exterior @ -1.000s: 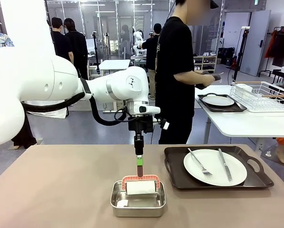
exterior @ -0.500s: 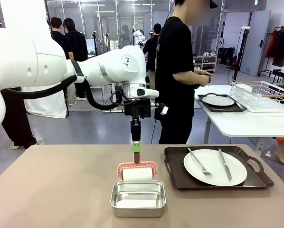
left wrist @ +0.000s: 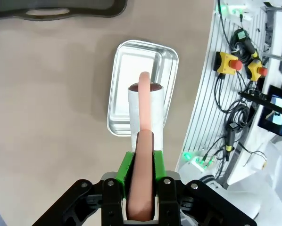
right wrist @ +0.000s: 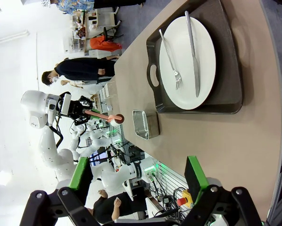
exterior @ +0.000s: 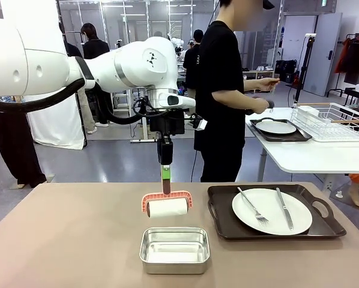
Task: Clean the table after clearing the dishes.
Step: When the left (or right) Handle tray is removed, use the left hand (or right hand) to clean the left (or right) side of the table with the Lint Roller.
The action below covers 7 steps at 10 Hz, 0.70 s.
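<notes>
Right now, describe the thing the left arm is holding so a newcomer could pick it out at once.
On the brown table, find the steel pan beside the dark tray. Just behind and above that pan, the left gripper holds the roller by its handle. Unlike its flat neighbours, it is a white cylinder in a pink frame.

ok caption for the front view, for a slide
Left gripper holds a roller aloft by the steel pan, beside a tray with plate, fork and knife
</notes>
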Tool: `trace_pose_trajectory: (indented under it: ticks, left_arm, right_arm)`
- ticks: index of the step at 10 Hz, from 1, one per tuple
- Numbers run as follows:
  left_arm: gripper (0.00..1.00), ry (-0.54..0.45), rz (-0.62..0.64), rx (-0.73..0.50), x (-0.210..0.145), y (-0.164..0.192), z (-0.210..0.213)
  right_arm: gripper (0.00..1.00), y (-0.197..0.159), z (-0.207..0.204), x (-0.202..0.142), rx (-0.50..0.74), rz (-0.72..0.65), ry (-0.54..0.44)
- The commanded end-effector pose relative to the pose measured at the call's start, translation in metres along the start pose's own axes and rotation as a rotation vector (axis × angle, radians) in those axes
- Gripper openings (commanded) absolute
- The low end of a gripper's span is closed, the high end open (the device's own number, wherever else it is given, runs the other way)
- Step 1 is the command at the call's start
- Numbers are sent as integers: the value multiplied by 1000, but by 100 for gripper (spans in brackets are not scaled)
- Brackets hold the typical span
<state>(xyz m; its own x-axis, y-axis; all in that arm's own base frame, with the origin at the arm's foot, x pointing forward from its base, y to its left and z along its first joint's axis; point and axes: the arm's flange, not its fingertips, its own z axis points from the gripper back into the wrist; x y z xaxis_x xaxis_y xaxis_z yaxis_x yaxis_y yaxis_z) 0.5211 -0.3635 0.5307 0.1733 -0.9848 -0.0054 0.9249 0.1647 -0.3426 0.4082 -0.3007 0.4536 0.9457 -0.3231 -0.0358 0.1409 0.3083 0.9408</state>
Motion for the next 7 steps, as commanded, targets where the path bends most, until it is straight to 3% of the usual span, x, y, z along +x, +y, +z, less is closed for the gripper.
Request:
trace_pose_trajectory:
  ticks: [1,2,3,5,7]
  left_arm:
    - [0,0,42,-8,-10,-11,0]
    - [0,7,117,3,-16,-8,1]
    - [0,-3,328,14,-32,-3,4]
    - [0,-62,593,22,-65,0,-2]
    - [0,-149,829,145,-97,-4,-6]
  right_arm:
    - [100,3,0,-2,2,5,-1]
    - [100,3,0,-2,2,5,-1]
    - [100,3,0,-2,2,5,-1]
    - [100,3,0,-2,2,5,-1]
    - [100,3,0,-2,2,5,-1]
